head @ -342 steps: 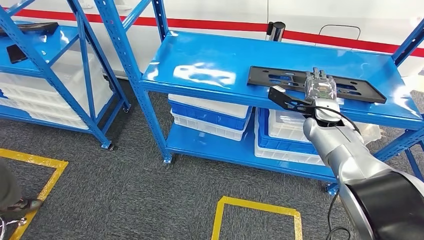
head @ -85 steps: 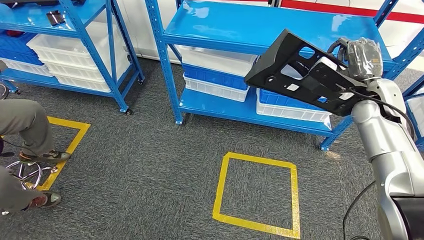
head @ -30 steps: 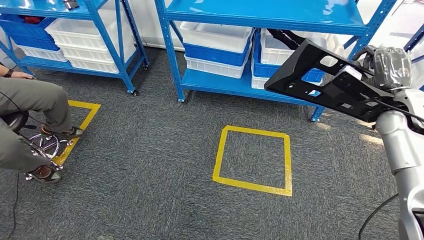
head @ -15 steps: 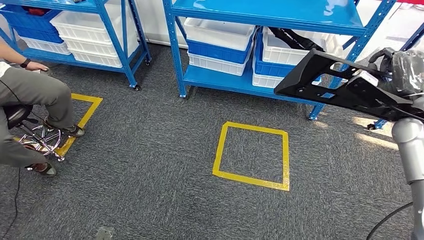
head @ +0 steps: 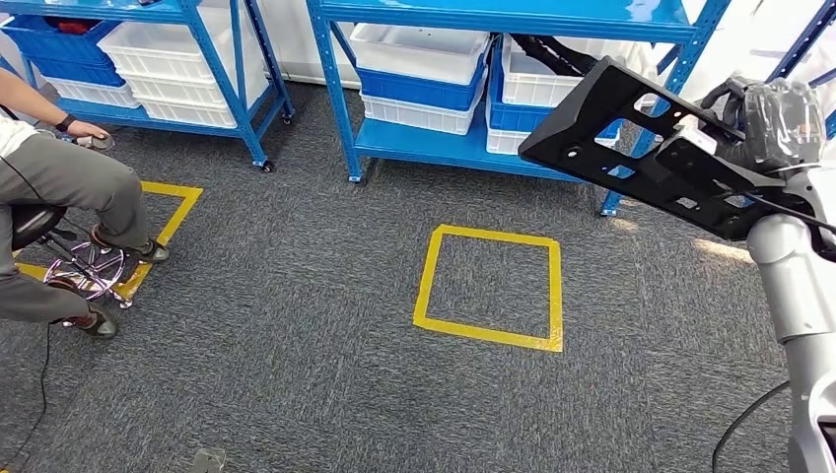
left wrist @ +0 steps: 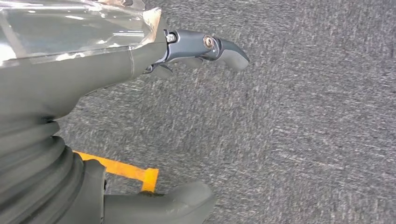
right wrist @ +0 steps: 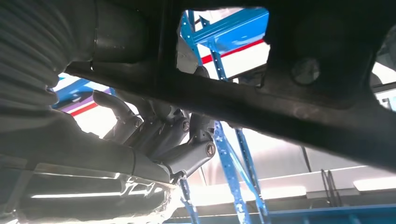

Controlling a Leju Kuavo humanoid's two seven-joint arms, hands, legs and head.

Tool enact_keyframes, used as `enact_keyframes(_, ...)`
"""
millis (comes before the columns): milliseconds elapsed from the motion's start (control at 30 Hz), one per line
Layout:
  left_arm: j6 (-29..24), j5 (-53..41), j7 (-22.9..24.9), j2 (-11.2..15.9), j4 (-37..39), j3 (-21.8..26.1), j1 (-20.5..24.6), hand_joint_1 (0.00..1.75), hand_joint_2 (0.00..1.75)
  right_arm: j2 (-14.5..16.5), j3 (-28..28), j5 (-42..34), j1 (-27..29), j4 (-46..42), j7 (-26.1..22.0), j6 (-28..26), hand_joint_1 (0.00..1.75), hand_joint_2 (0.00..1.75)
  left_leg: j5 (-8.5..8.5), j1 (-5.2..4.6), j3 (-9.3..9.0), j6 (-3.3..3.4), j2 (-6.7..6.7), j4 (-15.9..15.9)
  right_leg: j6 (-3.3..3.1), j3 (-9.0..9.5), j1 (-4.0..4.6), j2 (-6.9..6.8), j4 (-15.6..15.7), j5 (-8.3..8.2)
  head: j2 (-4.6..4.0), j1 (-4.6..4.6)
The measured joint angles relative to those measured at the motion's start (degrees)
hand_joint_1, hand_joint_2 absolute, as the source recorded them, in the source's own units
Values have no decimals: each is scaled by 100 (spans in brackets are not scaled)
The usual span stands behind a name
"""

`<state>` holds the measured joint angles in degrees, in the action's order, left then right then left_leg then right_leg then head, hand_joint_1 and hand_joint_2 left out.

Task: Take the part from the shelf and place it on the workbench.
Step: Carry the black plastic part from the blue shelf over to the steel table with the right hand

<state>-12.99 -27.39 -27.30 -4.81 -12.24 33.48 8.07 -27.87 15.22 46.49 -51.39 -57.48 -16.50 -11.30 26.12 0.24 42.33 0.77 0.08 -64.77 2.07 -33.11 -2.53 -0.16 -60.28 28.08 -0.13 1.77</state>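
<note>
We see grey carpet floor [head: 296,374] across the head view, with blue shelf racks [head: 340,89] along the far side. Lower shelves carry white bins [head: 419,49] and blue bins [head: 419,99]; no readable writing on any of them.

A yellow tape square [head: 488,286] sits mid-floor, with a second tape outline [head: 173,212] near the left. A seated person [head: 49,197] on a stool [head: 84,271] is at the left edge, one foot by that outline.

The part [head: 641,148], a flat black plate with cut-out slots, is off the shelf and in the air on our right, tilted, its far corner over the lower shelf edge. A small white label [head: 698,138] is on the right wrist's camera mount; the text is too small to read.

Right hand [head: 774,123], wrapped in clear plastic, grips the part by its long edge, near the middle. In the right wrist view, fingers [right wrist: 187,140] curl under the part [right wrist: 289,102].

Left hand [left wrist: 140,116] hangs over carpet holding nothing, thumb [left wrist: 168,203] and fingers [left wrist: 219,46] apart. A strip of yellow tape [left wrist: 121,170] is under it.
</note>
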Motion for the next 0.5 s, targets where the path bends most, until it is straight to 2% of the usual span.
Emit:
enact_keyframes(67, -7, 4, -2, -4, 0, 1, -4, 0, 175, 53, 23, 7, -70, 25, -4, 0, 173, 175, 463, 2, 202, -25, -1, -738, -96, -95, 40, 0, -1, -76, 0, 5)
enact_keyframes(100, -13, 5, 1, -4, 0, 2, -5, 0, 175, 80, 36, 16, -93, 46, -7, -1, 173, 175, 573, 3, 252, -18, 0, -1013, -123, -134, 63, 0, -1, -109, 0, 7)
enact_keyframes(133, -17, 8, 3, -5, 0, 4, -6, 0, 175, 103, 49, 25, -107, 67, -7, -3, 173, 175, 599, 1, 255, -5, -1, -1157, -135, -164, 83, 0, -2, -134, 0, 7)
enact_keyframes(167, -21, 10, 6, -5, 0, 7, -7, 0, 175, 126, 61, 36, -118, 90, -7, -5, 173, 175, 552, -5, 177, 25, -3, -1138, -143, -192, 107, 2, -2, -159, 0, 8)
enact_keyframes(200, -22, 17, 8, -4, 0, 13, -7, 0, 175, 148, 74, 50, -131, 116, -7, -9, 173, 175, 463, -16, 17, 72, -8, -957, -148, -216, 131, 4, -1, -183, 0, 7)
enact_keyframes(233, -23, 27, 7, -2, 0, 20, -7, 0, 175, 172, 87, 63, -153, 142, -7, -14, 173, 175, 359, -38, -221, 142, -17, -645, -151, -239, 155, 8, -1, -207, 0, 6)
enact_keyframes(267, -26, 40, 3, 10, -2, 31, -6, 0, 175, 202, 101, 77, -184, 174, -7, -22, 173, 175, 293, -70, -505, 239, -27, -248, -152, -265, 179, 12, 0, -236, 0, 3)
enact_keyframes(300, -27, 52, -6, 18, -3, 42, -7, 0, 175, 227, 113, 89, -225, 205, -7, -32, 173, 175, 249, -99, -733, 310, -26, 92, -141, -283, 195, 11, 3, -264, 0, -4)
enact_keyframes(333, -29, 62, -19, 26, -5, 55, -10, 0, 175, 256, 127, 94, -268, 237, -6, -45, 173, 175, 231, -131, -883, 361, -24, 327, -119, -295, 197, 8, 10, -295, 0, -1)
enact_keyframes(367, -31, 69, -34, 34, -7, 68, -15, 0, 175, 289, 143, 98, -304, 271, -5, -58, 173, 175, 232, -157, -942, 389, -21, 443, -88, -302, 188, 2, 24, -328, 0, 1)
enact_keyframes(433, -31, 78, -60, 32, -6, 88, -29, 0, 175, 336, 176, 103, -344, 330, -3, -75, 173, 175, 123, -164, -958, 398, -13, 564, -14, -312, 177, -8, 62, -386, 0, 8)
enact_keyframes(467, -31, 80, -68, 28, -5, 91, -34, 0, 175, 346, 187, 105, -352, 354, -3, -80, 173, 175, 48, -153, -965, 404, -8, 656, 2, -344, 180, -7, 44, -358, 0, 4)
enact_keyframes(500, -30, 81, -72, 24, -5, 92, -37, 0, 175, 346, 194, 106, -366, 376, -3, -84, 173, 175, -37, -136, -955, 413, -1, 739, -3, -408, 189, -5, -60, -261, 0, -2)
